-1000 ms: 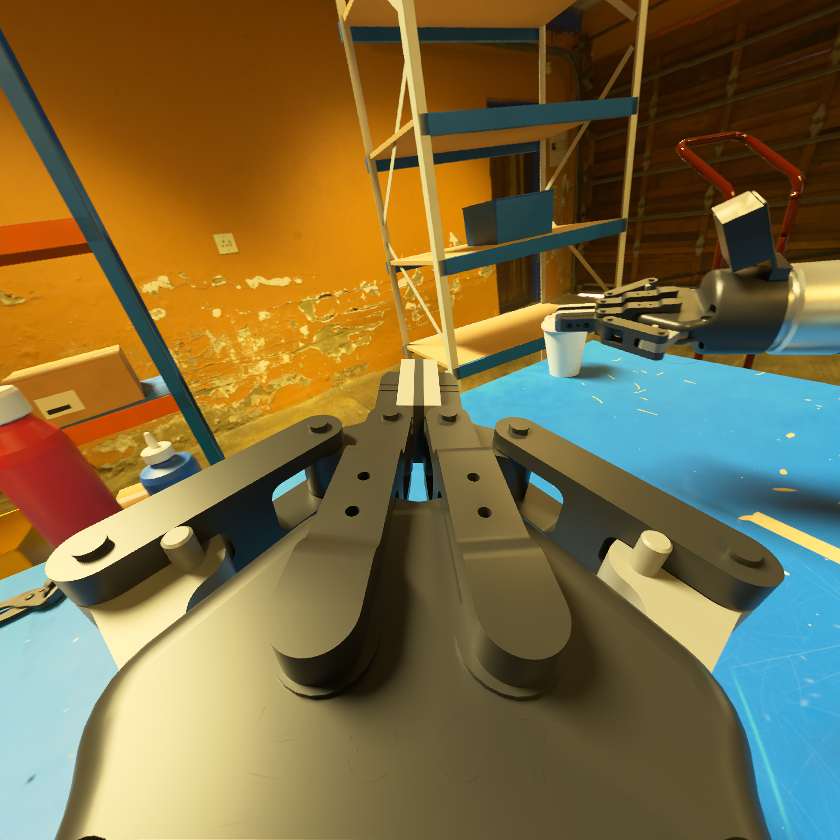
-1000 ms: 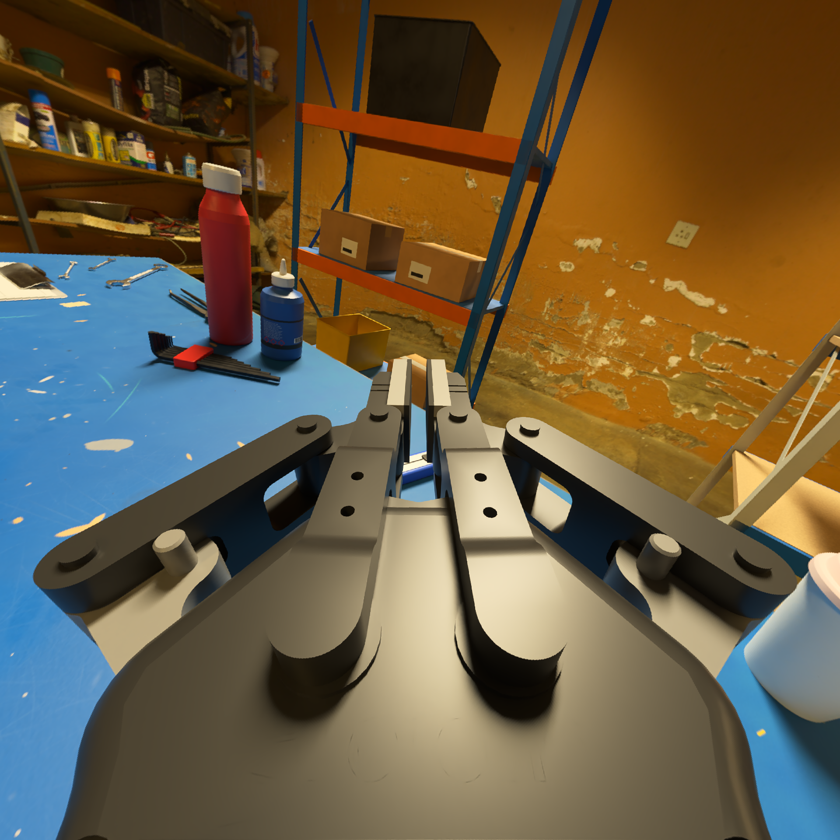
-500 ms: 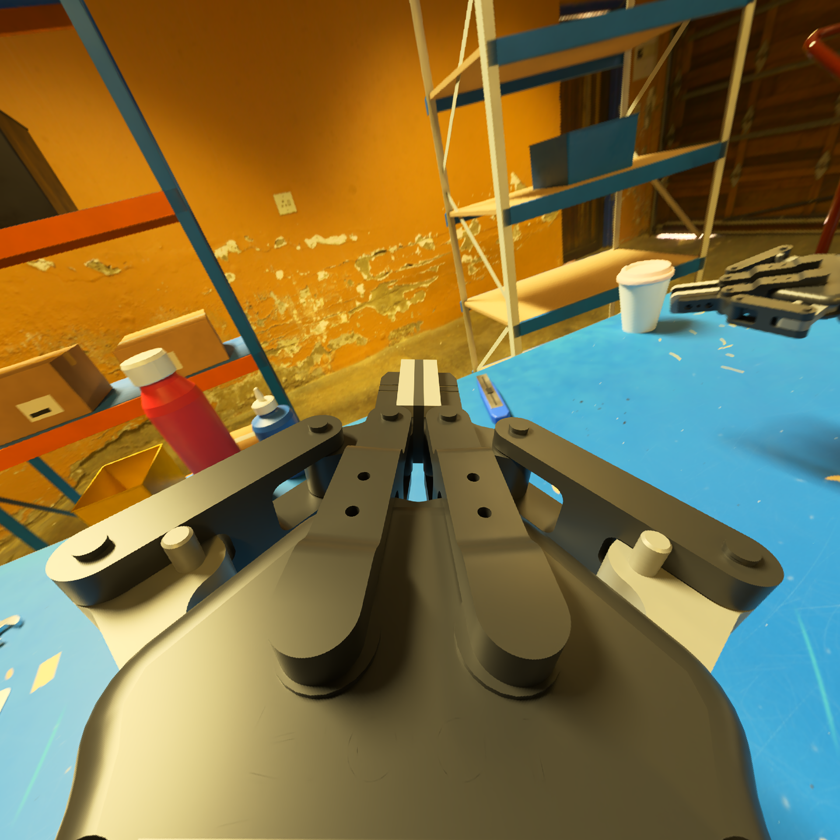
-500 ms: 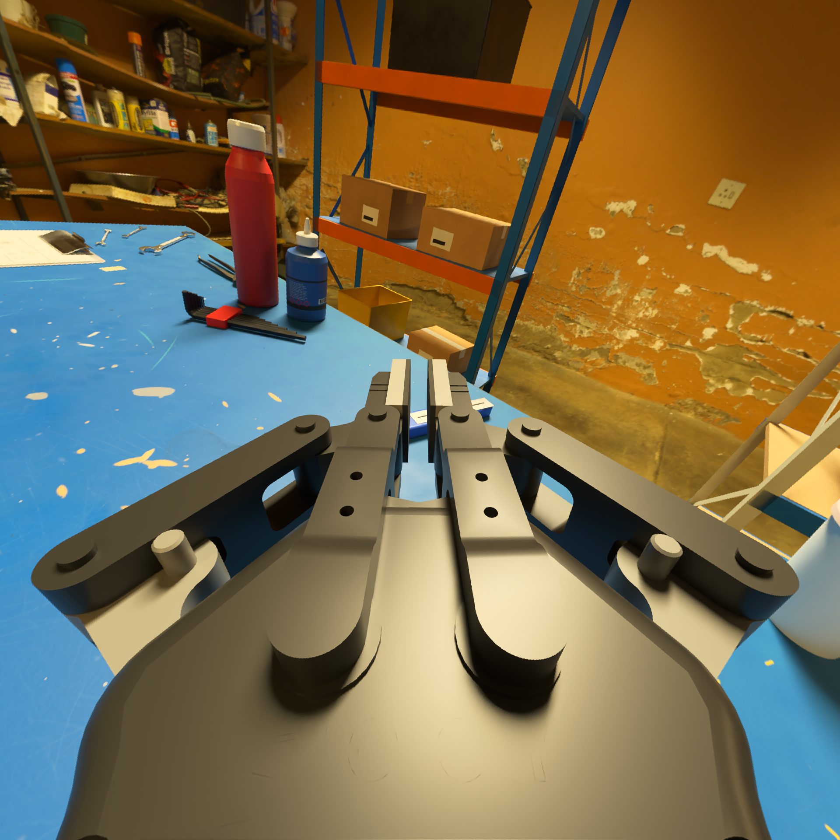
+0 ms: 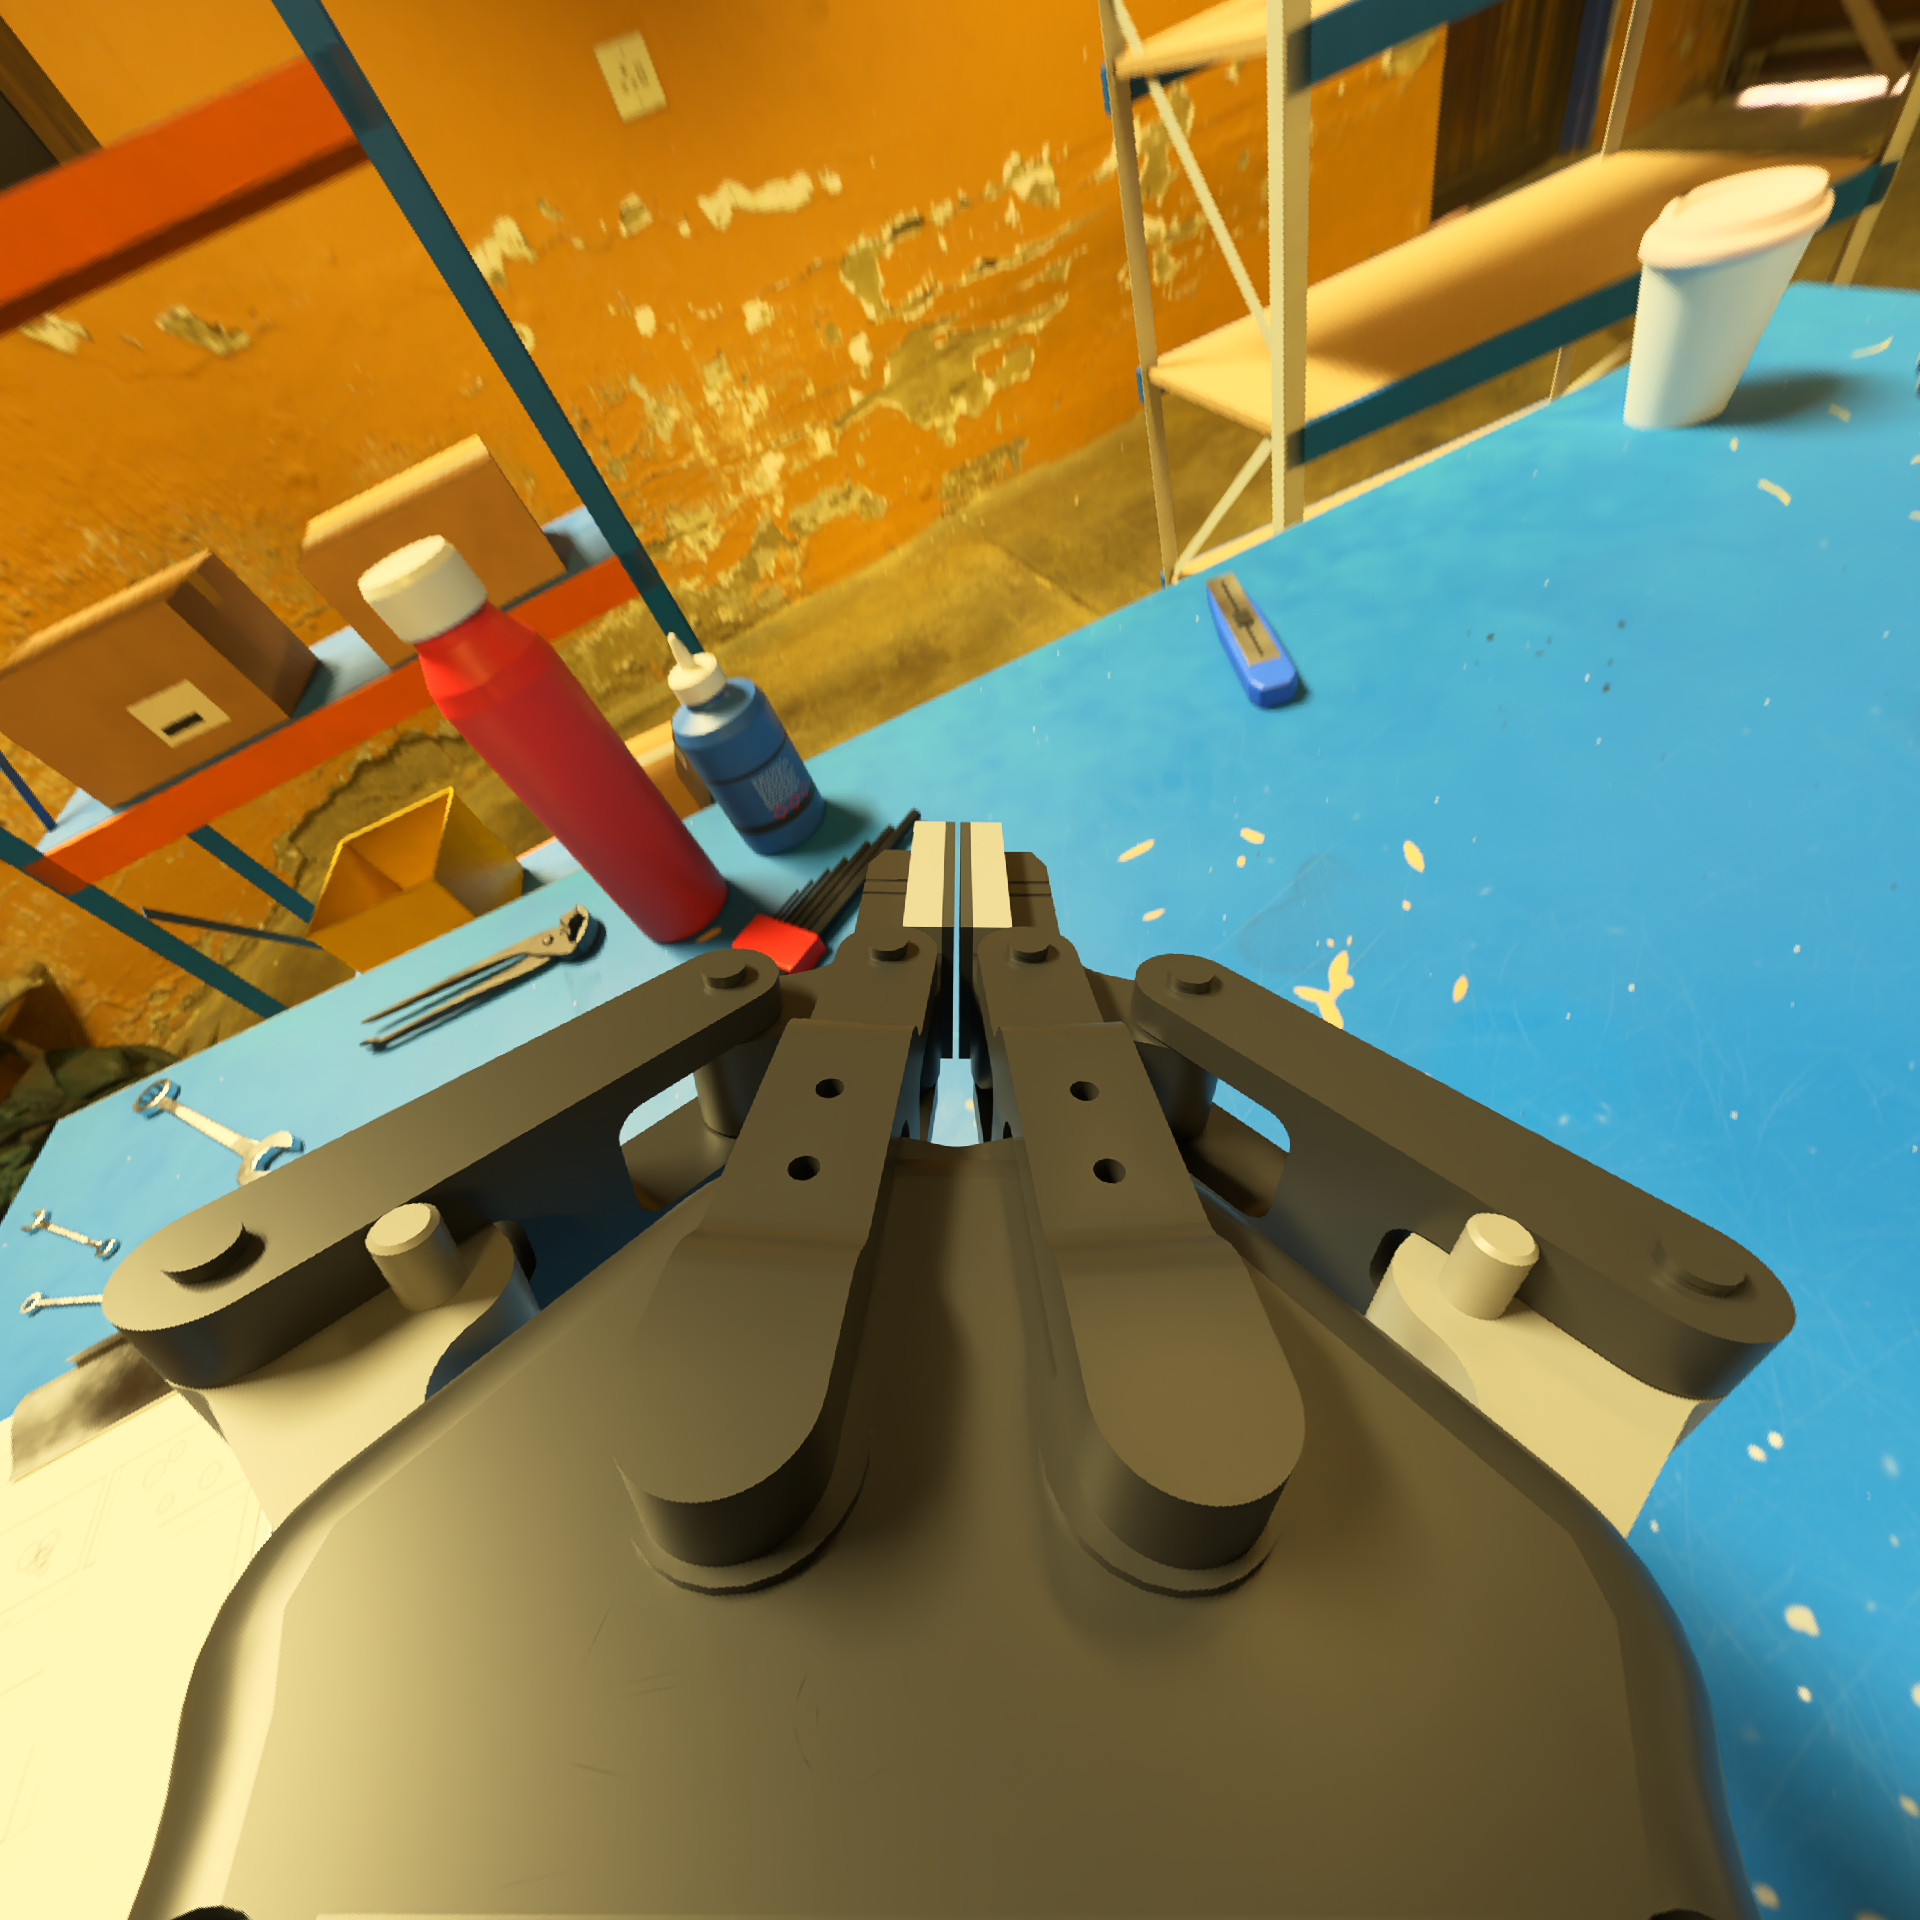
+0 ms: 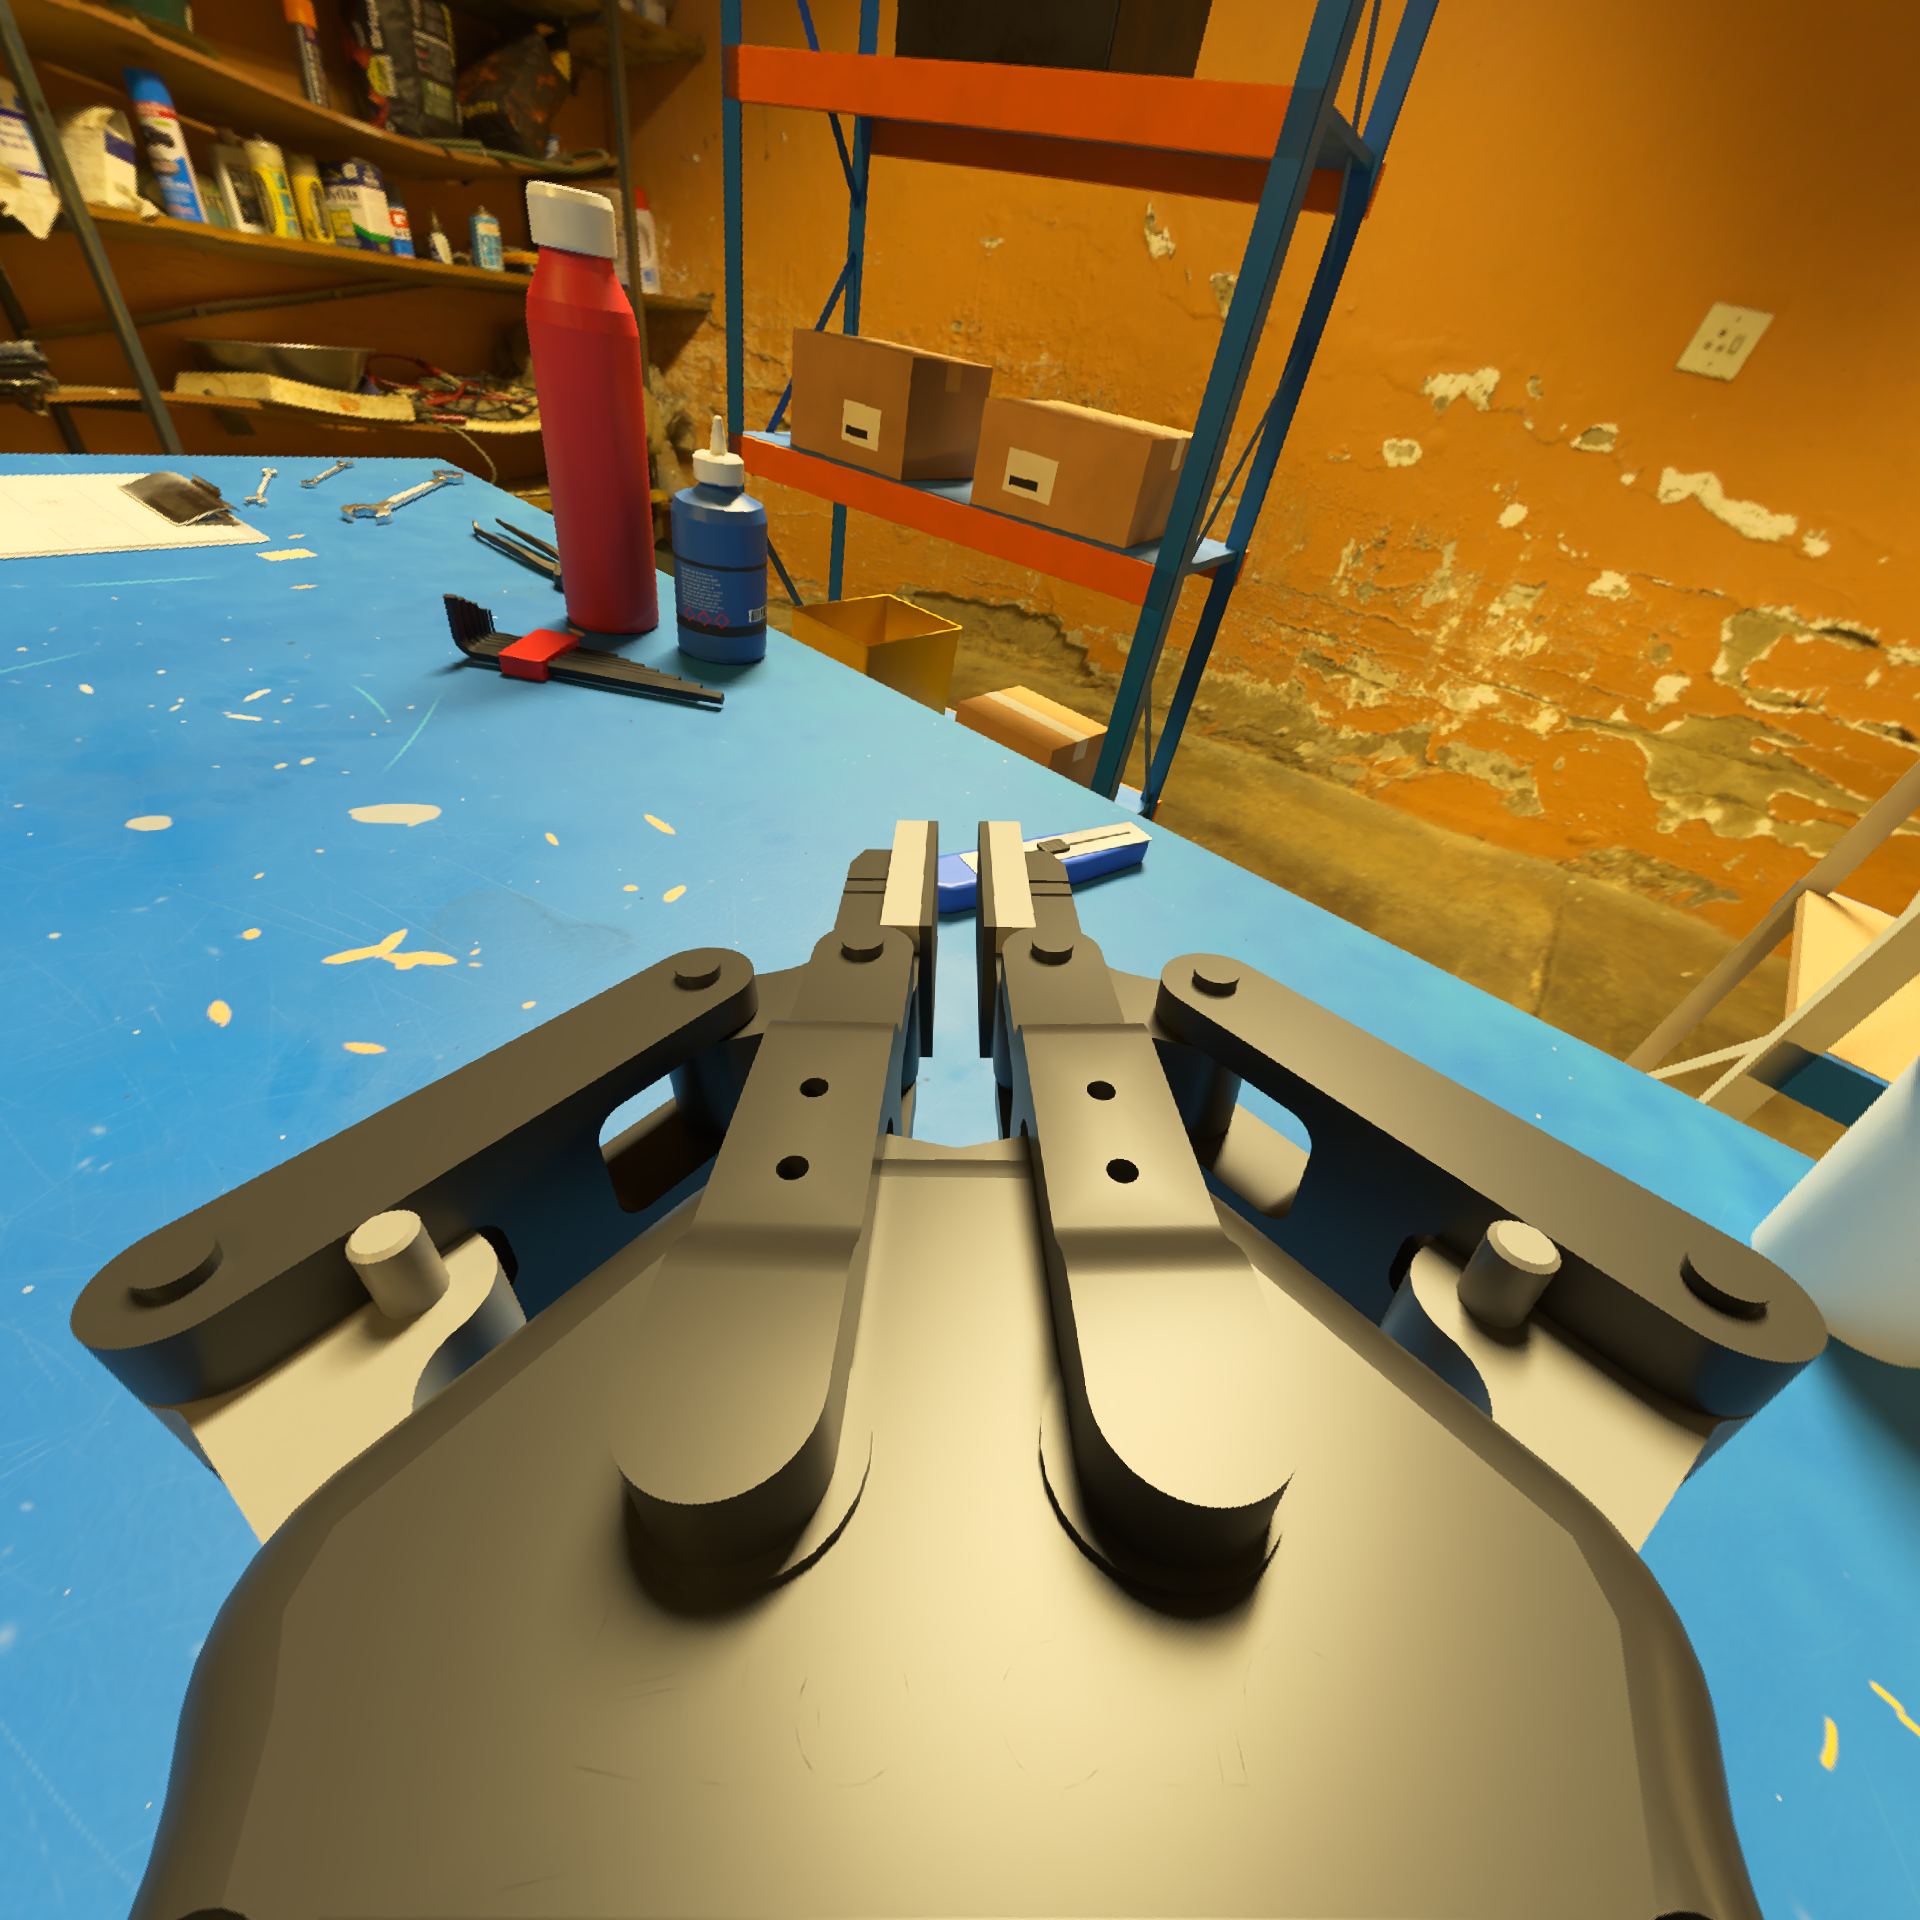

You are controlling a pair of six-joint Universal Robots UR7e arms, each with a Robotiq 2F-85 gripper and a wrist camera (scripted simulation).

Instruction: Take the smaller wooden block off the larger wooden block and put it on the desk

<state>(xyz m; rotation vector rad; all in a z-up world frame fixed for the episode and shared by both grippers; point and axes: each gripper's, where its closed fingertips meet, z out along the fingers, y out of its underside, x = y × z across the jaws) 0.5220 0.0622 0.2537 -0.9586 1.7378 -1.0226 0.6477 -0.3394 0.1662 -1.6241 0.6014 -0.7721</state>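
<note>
Neither wooden block shows in either view. My left gripper (image 5: 956,831) is shut and empty, a hairline gap between its pads, and it hangs over the blue desk (image 5: 1558,935), pointing towards a red bottle (image 5: 551,758) and a set of hex keys (image 5: 821,904). My right gripper (image 6: 958,831) is nearly closed with a narrow gap and holds nothing. It points at a blue utility knife (image 6: 1081,847) that lies near the desk's far edge (image 6: 1351,935).
A blue glue bottle (image 5: 743,764), pliers (image 5: 488,966), wrenches (image 5: 208,1132) and a paper sheet (image 5: 83,1558) lie at left. The knife (image 5: 1252,644) and a white cup (image 5: 1714,301) are at right. The right wrist view shows the bottle (image 6: 587,436), hex keys (image 6: 561,655) and cup (image 6: 1849,1247).
The left wrist view has swung left and tipped down, and the right gripper has left it. The right wrist view has tipped down towards the desk, and the knife now sits behind its fingertips.
</note>
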